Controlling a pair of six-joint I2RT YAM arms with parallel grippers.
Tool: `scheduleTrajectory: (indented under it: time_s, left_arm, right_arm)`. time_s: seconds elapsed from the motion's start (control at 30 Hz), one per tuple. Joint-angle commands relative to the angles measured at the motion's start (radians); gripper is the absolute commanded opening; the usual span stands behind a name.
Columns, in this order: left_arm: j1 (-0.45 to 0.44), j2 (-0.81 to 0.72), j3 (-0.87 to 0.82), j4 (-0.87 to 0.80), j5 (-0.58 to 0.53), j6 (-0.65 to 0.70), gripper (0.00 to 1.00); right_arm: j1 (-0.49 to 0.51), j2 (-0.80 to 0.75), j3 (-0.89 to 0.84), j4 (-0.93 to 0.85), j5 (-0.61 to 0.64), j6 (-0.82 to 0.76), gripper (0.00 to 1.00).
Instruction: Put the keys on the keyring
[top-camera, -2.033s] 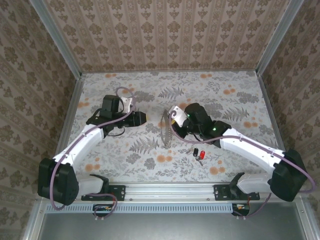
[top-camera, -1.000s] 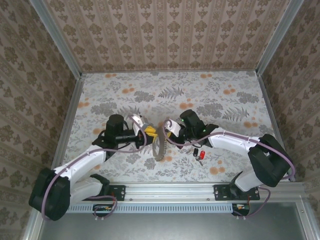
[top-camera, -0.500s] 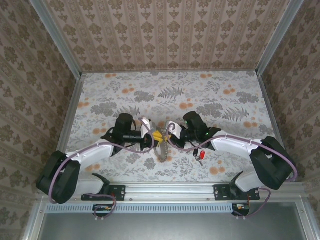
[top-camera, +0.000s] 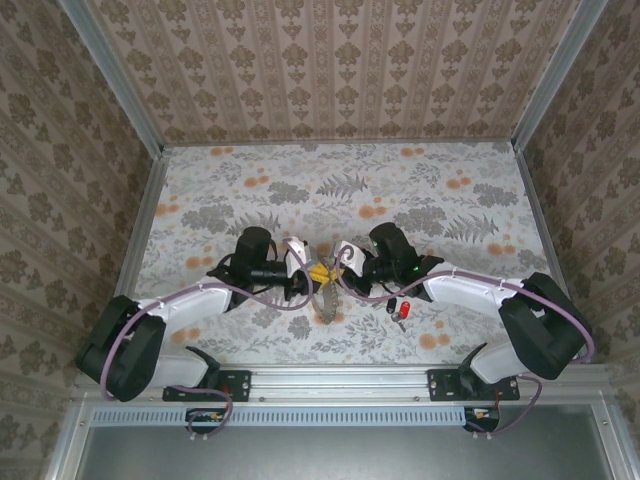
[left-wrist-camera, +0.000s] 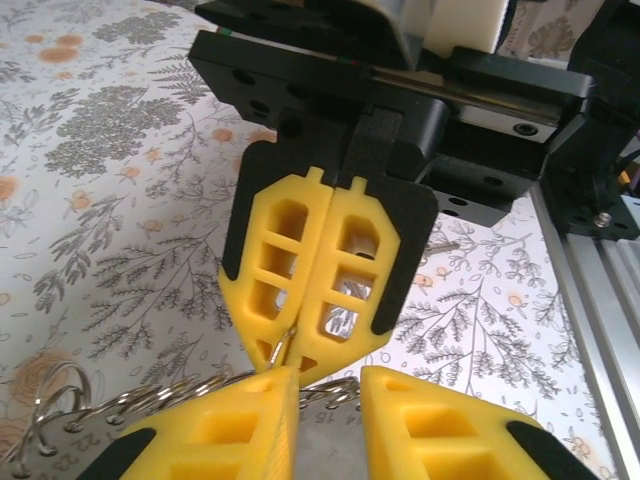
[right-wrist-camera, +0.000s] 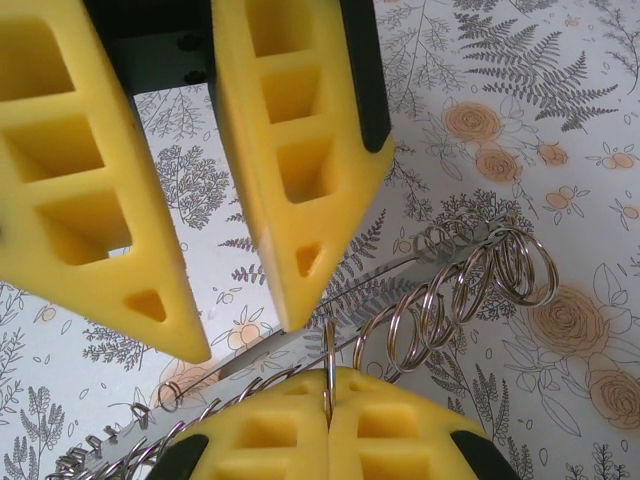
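Table (top-camera: 450, 200): bore the keys.
Right gripper (right-wrist-camera: 328, 382): pressed together, pinching one loop of the keyring (top-camera: 324, 298).
Left gripper (left-wrist-camera: 328, 388): spread, tips just beside that loop.
Keyring: between both grippers.
Keys (top-camera: 398, 306): loose beside the right arm, neither threaded; judged barely begun.

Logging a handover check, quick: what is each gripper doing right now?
Left gripper: open.
Right gripper: closed on a ring of the keyring.
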Motion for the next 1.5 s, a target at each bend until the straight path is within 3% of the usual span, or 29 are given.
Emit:
scheduleTrajectory:
  time_s: [0.0,0.2,0.43,0.83,1.13,1.3,1.47]
  left_arm:
    - [-0.008,-0.015,0.0,0.035,-0.032,0.043,0.25]
    - [-0.005,-0.068,-0.025,0.021,-0.095,0.061,0.29]
    - [-0.007,0.003,0.019,-0.009,-0.029,0.073,0.29]
    - [-0.006,0.06,0.052,-0.003,-0.008,0.083,0.28]
    - [-0.007,0.079,0.07,-0.02,0.013,0.091,0.17]
    - [-0.006,0.075,0.076,-0.048,0.018,0.106,0.01]
    - [-0.005,0.066,0.069,-0.038,0.017,0.103,0.0]
  right_arm:
    - [-0.004,-0.033,-0.008,0.02,-0.042,0.0,0.0]
    - [-0.004,-0.031,-0.005,0.018,-0.038,-0.003,0.0]
    - [-0.004,-0.028,-0.004,0.027,-0.047,-0.003,0.0]
    - [-0.004,-0.028,-0.007,0.032,-0.052,-0.001,0.0]
    - [-0.004,-0.027,-0.008,0.044,-0.054,0.009,0.0]
    - [-0.005,-0.034,-0.013,0.052,-0.052,0.024,0.02]
    - [-0.011,-0.041,-0.023,0.01,-0.007,-0.007,0.11]
